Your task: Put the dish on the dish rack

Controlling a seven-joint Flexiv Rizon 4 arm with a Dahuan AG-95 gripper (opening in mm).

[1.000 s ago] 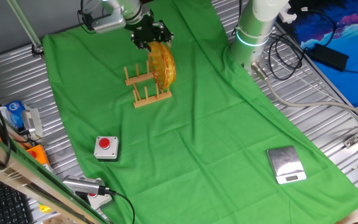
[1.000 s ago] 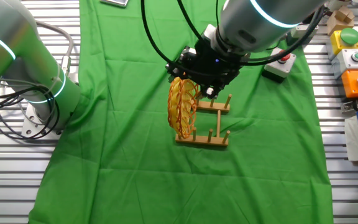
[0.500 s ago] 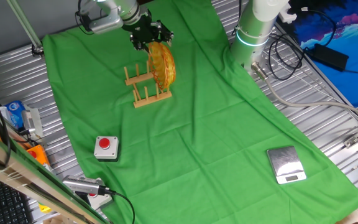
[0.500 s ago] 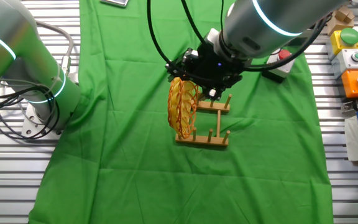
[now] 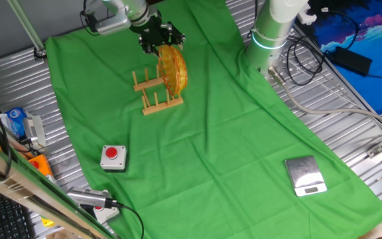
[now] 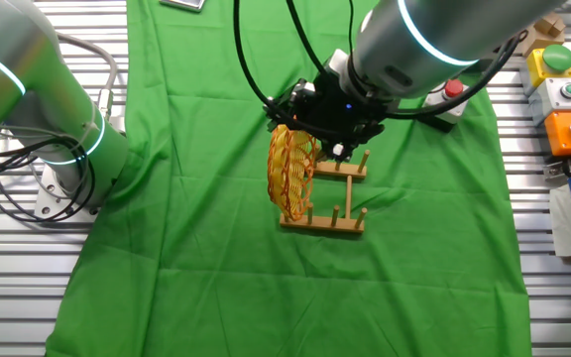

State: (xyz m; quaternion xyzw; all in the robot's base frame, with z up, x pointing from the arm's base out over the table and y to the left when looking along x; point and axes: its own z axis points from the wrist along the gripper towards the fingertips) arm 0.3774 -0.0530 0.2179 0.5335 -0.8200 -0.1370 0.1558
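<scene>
We see both views bright and evenly lit, the light falling softly from above. Shadows are weak: only a faint dark patch lies on the green cloth [image 6: 216, 248] under the dish rack [image 6: 330, 203]. The ribbed metal table [image 5: 350, 139] gives a mild sheen. Focus is sharp throughout, with no motion blur. A glowing ring [image 5: 265, 41] shines on the arm's base column.

yellow woven dish [image 5: 173, 69] upright on edge, slotted at one end of small wooden dish rack [image 6: 331, 193]
</scene>
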